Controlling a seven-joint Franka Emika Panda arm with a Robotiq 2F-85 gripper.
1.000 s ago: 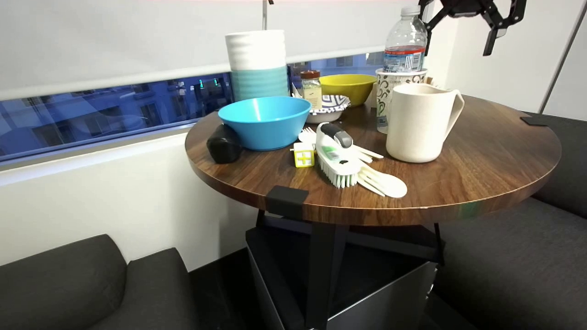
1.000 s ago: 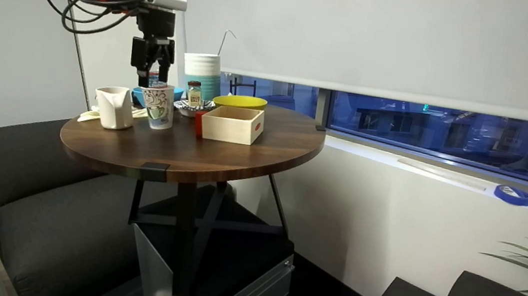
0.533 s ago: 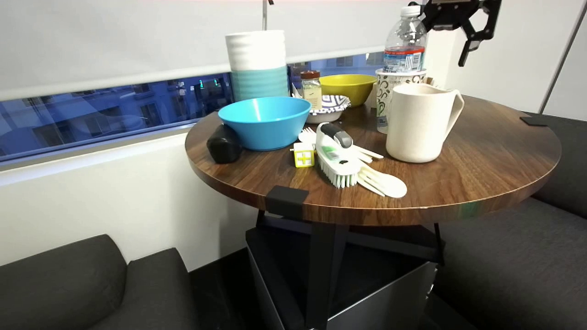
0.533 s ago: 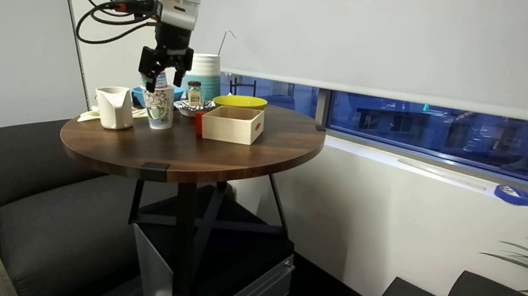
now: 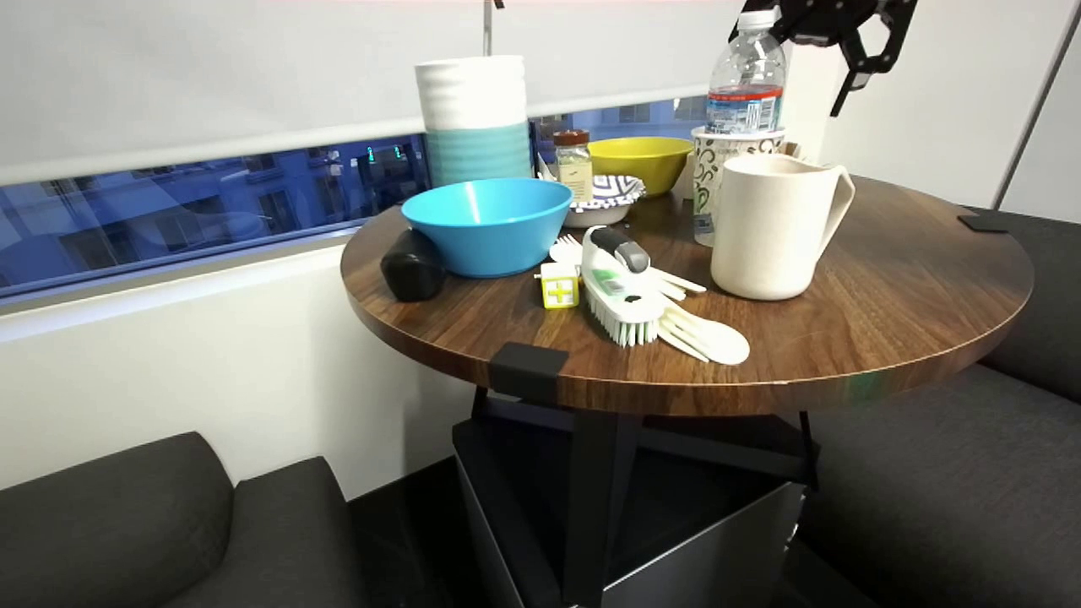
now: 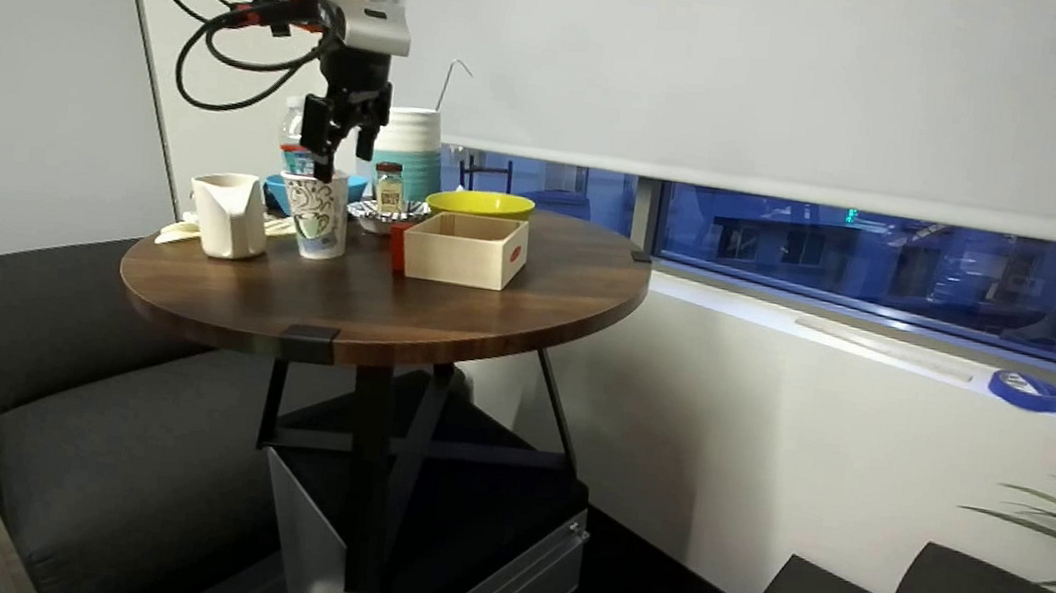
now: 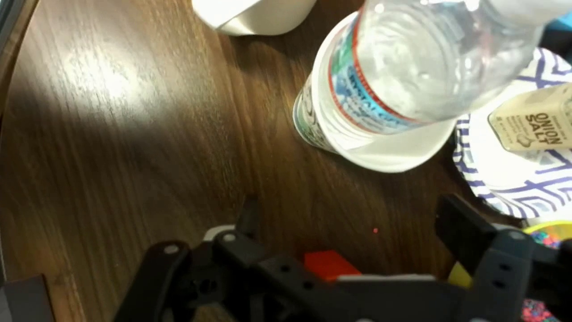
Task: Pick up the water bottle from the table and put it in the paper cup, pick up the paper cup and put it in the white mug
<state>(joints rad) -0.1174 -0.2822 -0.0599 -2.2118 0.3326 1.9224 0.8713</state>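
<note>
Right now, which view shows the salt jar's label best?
The wrist view: the label reads ONION SALT, though the jar is cropped. Both exterior views show the label below a brown lid, but too small to read.

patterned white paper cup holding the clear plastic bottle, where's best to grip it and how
Probably grip the paper cup around its middle, coming level from the side opposite the round purple patterned dish: the cup widens upward, so should resist slipping, and the bottle rising above the rim hinders descent.

Passing room over table [image 7: 147,183] L of claw [image 7: 348,208], wrist view; cup [image 7: 393,156] w/ bottle [image 7: 411,67] blocks ahead, bowl [image 7: 500,172] ahead R.
</note>
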